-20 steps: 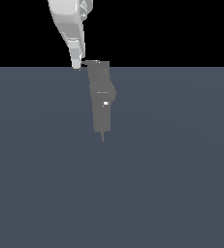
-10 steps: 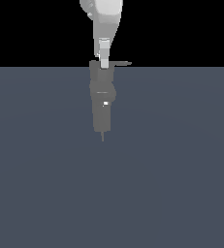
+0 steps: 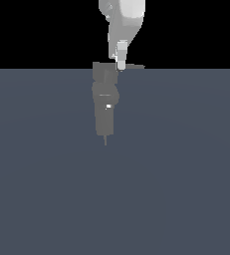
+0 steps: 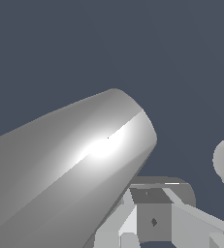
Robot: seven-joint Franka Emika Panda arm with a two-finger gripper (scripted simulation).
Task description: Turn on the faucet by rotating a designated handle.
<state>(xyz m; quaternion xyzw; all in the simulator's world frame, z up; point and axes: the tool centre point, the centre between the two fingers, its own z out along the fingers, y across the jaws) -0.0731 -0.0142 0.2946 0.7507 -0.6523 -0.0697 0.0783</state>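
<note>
Since the picture of half a second ago, my claw (image 3: 121, 63) has moved toward the exterior view's right, from above the faucet's top to a place along the handle (image 3: 132, 65). Now its white tip touches, or nearly touches, the thin lever just beside the hub. I see only one pale finger (image 3: 121, 55) in the exterior view, so I cannot tell if the claw is released or clenched, and I see nothing held in it.

The handle is a long, flat, matte grey strip. It goes out level from the claw toward the exterior view's right and gets thinner to a point. The faucet (image 3: 105, 102) stands below the claw and a little to the exterior view's left of it. It is plain grey, an upright blocky body with a rounder middle, a small white spot and a thin pin at its bottom end.

From the wrist view I see mostly a big smooth grey cylinder (image 4: 70, 169) with a bright highlight, some angular pale parts, and a rounded pale shape at the edge. The faucet is not clear there. The ground (image 3: 186, 174) is an even slate-blue surface.
</note>
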